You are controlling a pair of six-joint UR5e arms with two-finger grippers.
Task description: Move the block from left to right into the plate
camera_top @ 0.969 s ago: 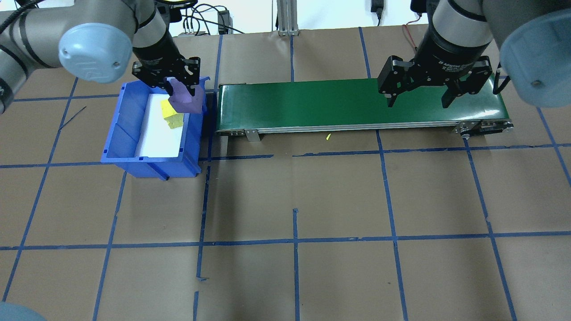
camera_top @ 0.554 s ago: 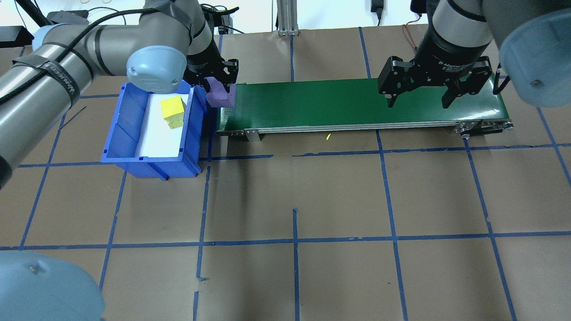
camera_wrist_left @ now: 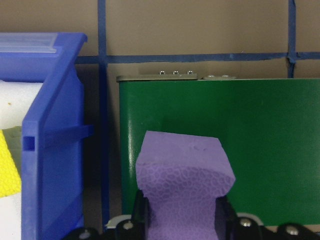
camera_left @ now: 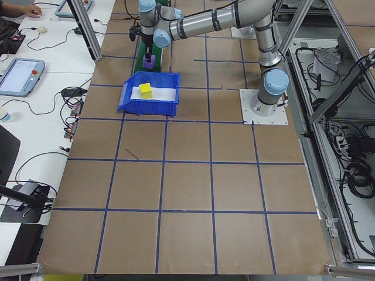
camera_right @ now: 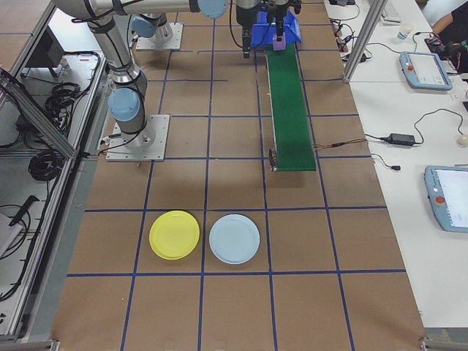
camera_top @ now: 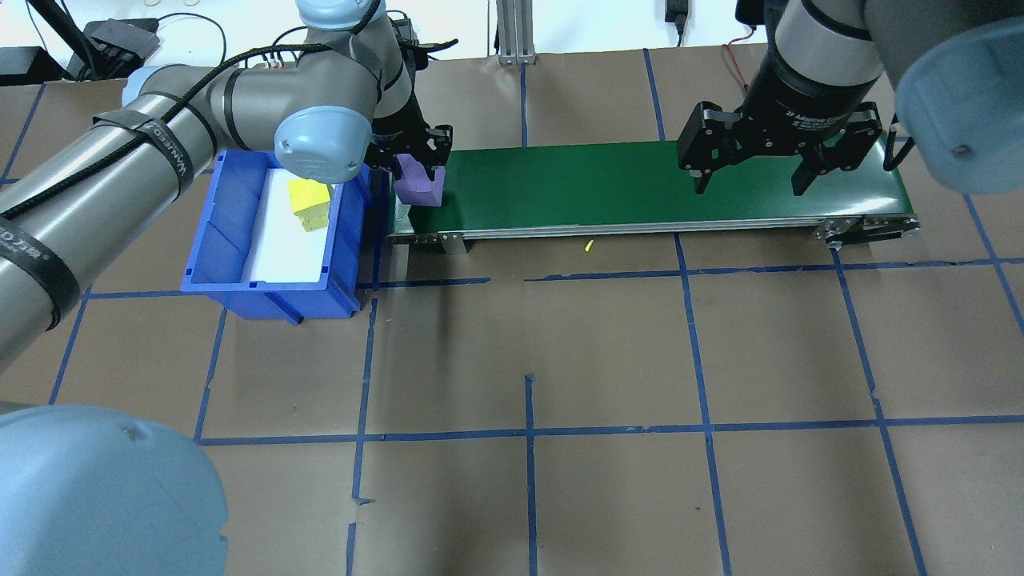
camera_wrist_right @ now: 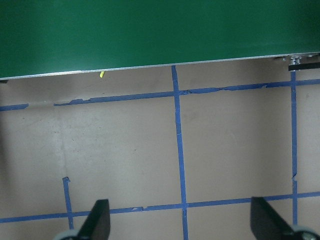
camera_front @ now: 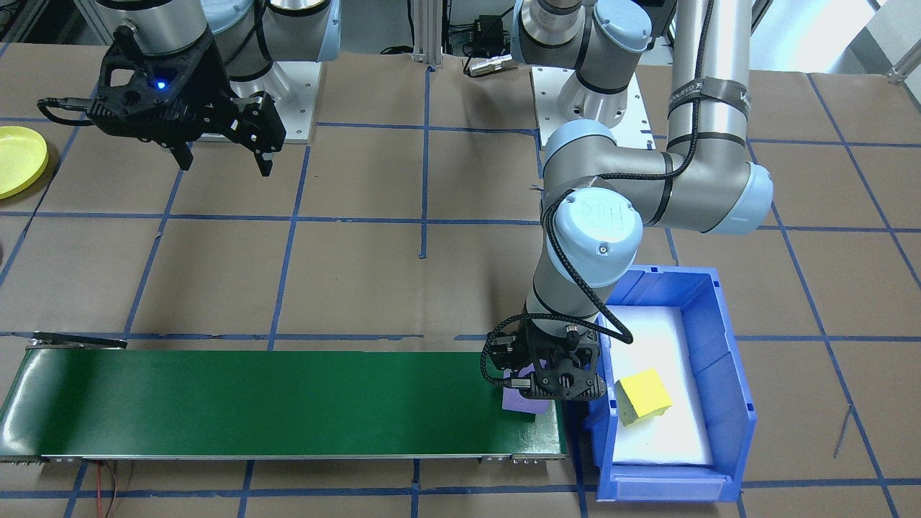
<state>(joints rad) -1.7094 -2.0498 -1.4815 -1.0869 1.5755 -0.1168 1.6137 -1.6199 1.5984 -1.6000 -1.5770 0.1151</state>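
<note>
The purple block, filling the lower centre of the left wrist view, is showing a pebbled, matte skin and a waisted outline where it has been squeezed, which suggests light, soft foam: it will likely yield under pressure, grip well rather than slip, and stand little risk of damage, though a hard pinch may distort it and let it spring on release. Its flat side faces, where the fingers are now, look like the best place to take hold. The left gripper, in the upper left of the overhead view, is opening to release this block at the end of the green conveyor belt nearest the blue bin; whether the block is already touching the belt cannot be told. A yellow block is lying on the white pad inside the bin, at the lower right of the front-facing view. The right gripper, in the upper right of the overhead view, is hanging above the bare table beside the belt with its fingers spread wide and nothing between them. The yellow plate is sitting on the table in the lower left of the right-side view, just beside a pale blue plate and well apart from the belt
</note>
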